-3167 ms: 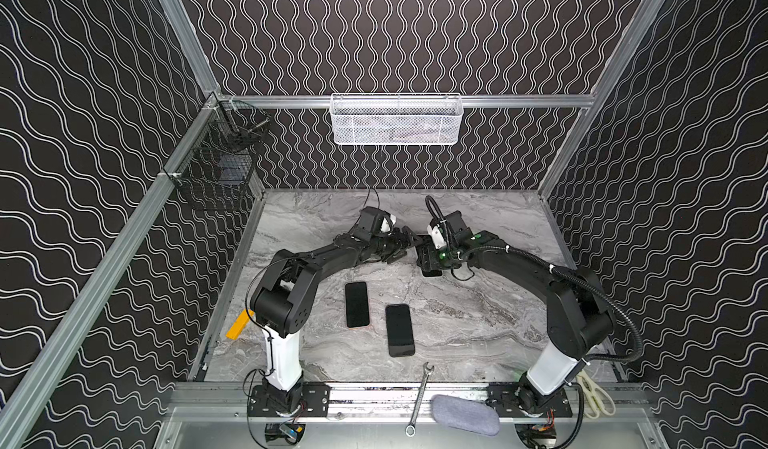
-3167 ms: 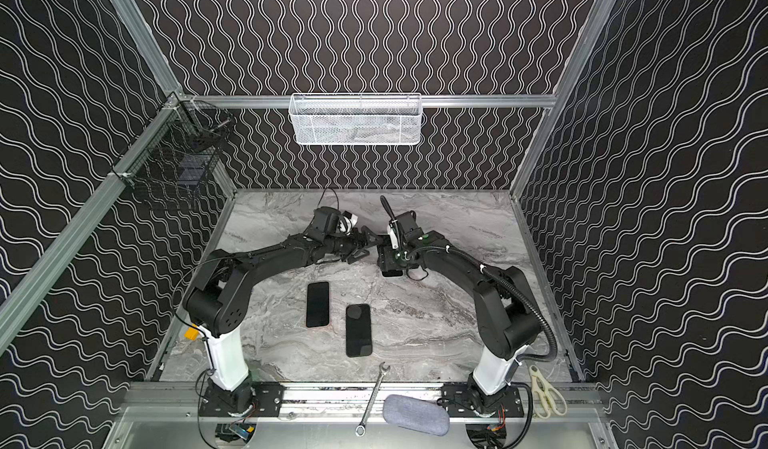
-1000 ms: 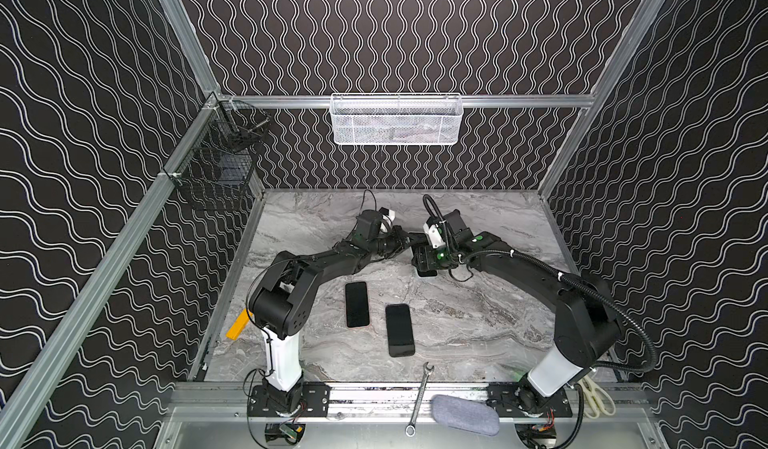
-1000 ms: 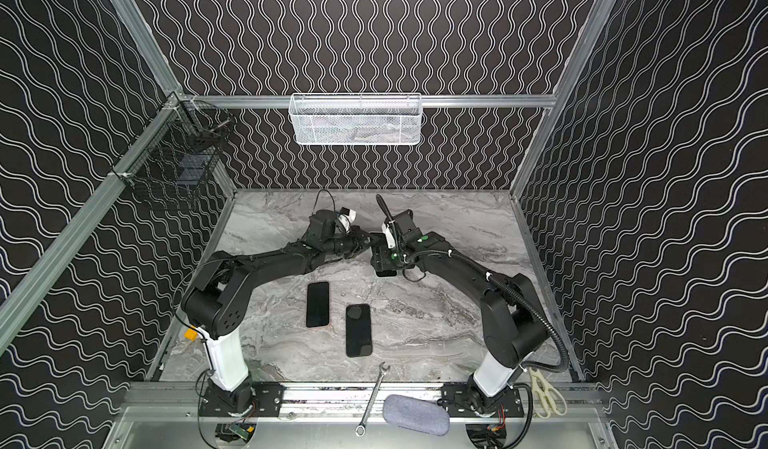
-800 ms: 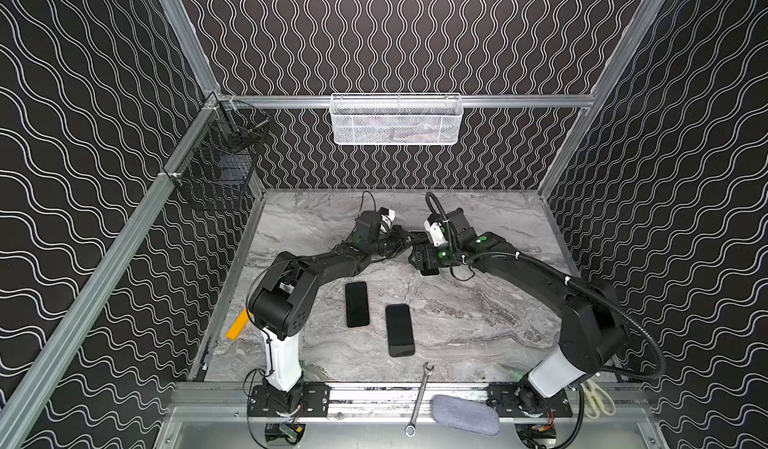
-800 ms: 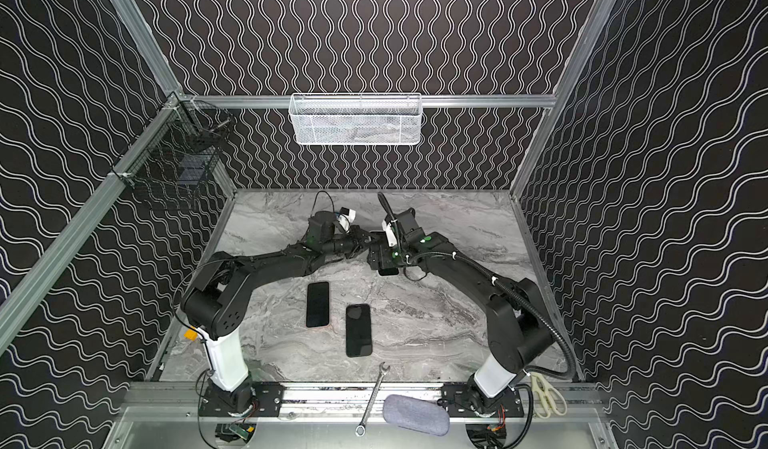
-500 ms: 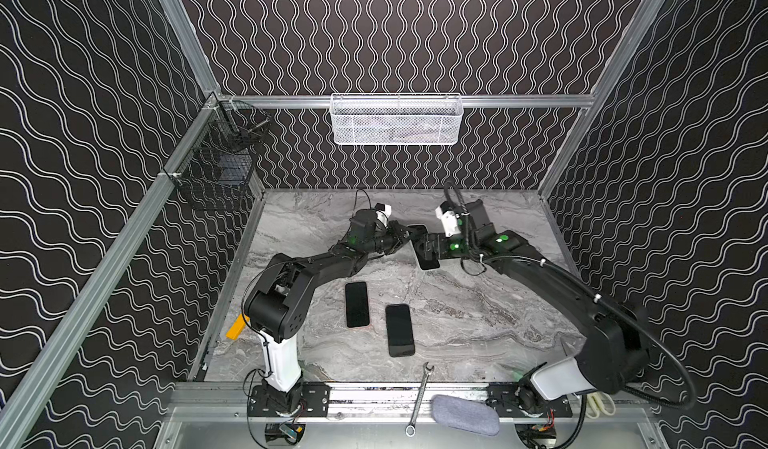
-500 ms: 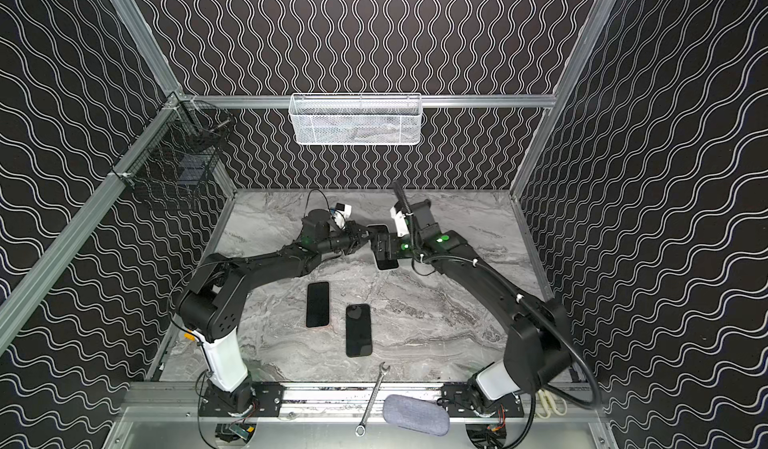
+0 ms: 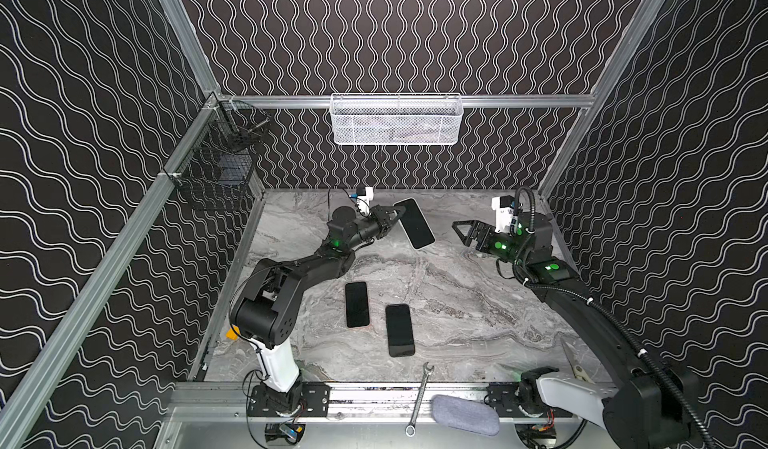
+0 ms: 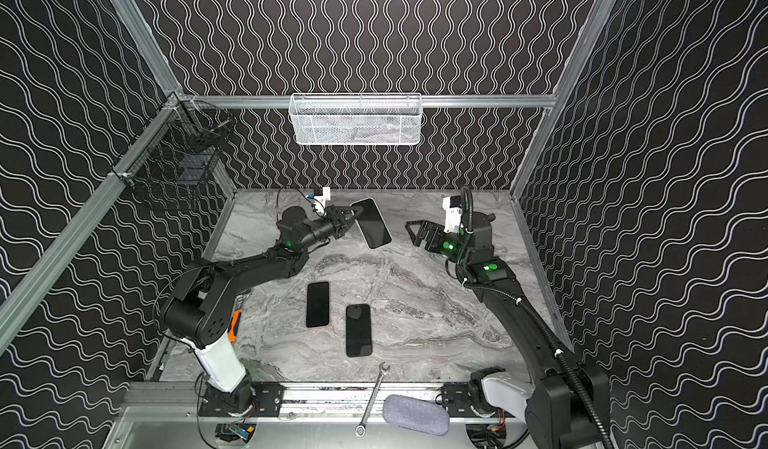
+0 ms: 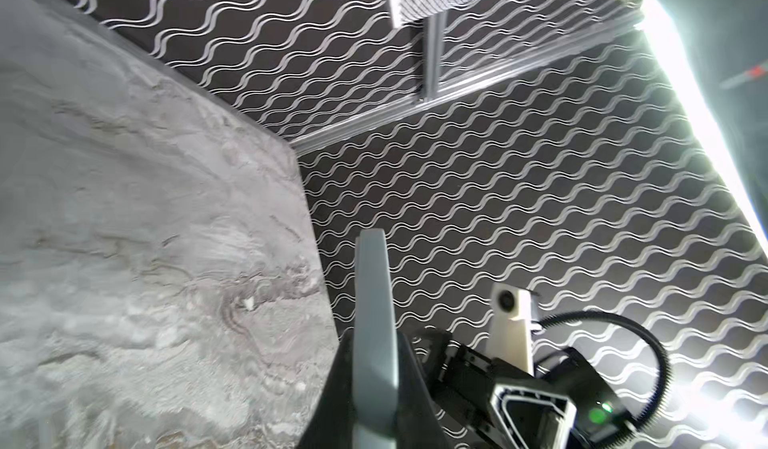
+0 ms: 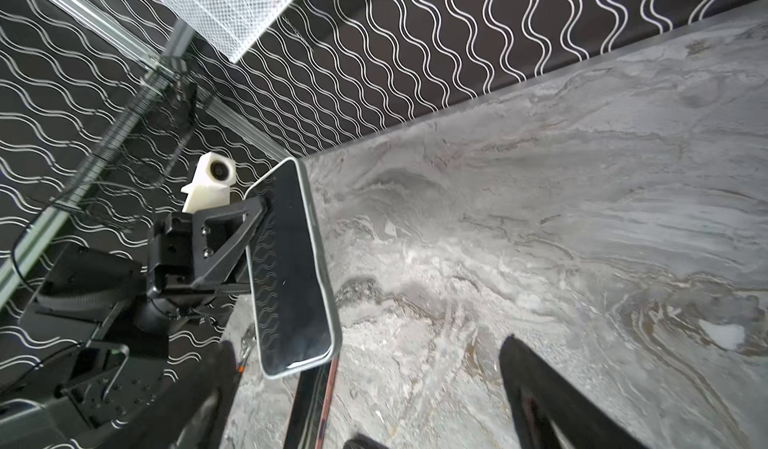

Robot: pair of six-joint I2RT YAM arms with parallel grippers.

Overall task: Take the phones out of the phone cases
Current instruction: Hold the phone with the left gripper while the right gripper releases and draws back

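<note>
A phone (image 9: 413, 223) (image 10: 371, 223) with a dark screen and a grey rim, which looks like the phone case around it, hangs tilted above the far middle of the marble table (image 9: 457, 301). My left gripper (image 9: 392, 217) (image 10: 351, 217) is shut on its far end. The right wrist view shows its screen (image 12: 291, 268) facing that camera. Its grey edge (image 11: 372, 301) runs between the left gripper's (image 11: 374, 363) jaws. My right gripper (image 9: 463, 237) (image 10: 415, 235) (image 12: 365, 363) stands wide open and empty to the right of the phone, a clear gap away.
Two dark phones (image 9: 357, 304) (image 9: 400, 329) lie flat near the table's middle. A wrench (image 9: 419, 399) and a grey pouch (image 9: 463, 414) rest on the front rail. A white mesh basket (image 9: 395, 118) hangs on the back wall, a black wire basket (image 9: 216, 168) at the left.
My right gripper, which was at the phone beside the left one, has opened and pulled away to the right. The left gripper has lifted the phone toward the back.
</note>
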